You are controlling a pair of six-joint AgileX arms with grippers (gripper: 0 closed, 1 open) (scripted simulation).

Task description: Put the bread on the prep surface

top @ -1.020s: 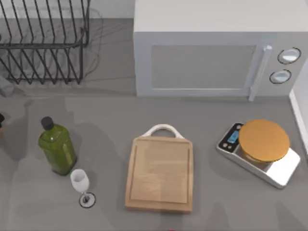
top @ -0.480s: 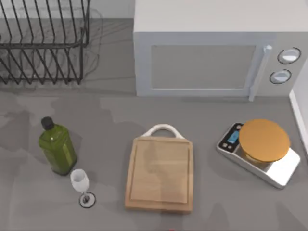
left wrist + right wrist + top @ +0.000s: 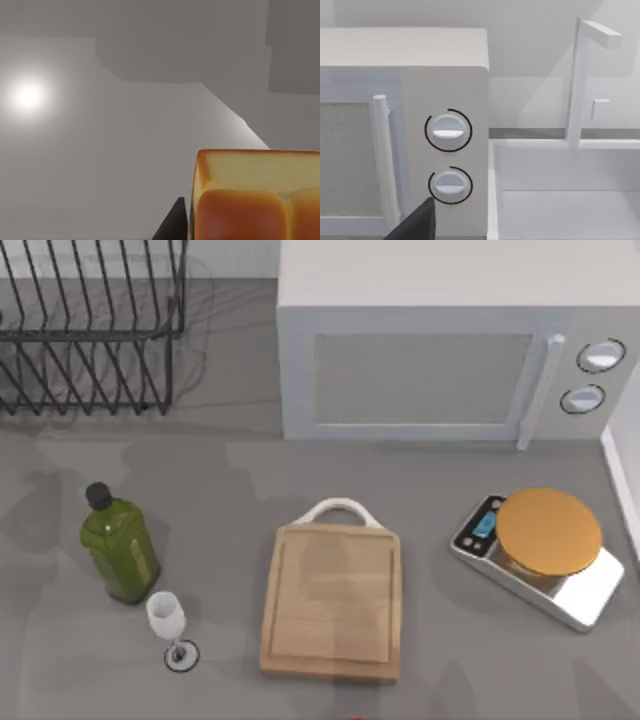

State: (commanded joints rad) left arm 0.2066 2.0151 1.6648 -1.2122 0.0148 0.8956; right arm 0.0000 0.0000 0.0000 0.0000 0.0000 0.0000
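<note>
While the bread (image 3: 255, 195) sits right beside my left gripper's dark fingertip (image 3: 175, 225), probably clamped though I cannot tell, the cutting board (image 3: 333, 602) lies bare at table centre, so the left arm must carry it there.

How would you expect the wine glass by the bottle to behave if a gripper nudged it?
The wine glass would probably tip easily: its bowl sits high on a thin stem over a small round foot. It looks light, so even a soft push might slide or topple it. Standing close beside the bottle, it could knock against it.
</note>
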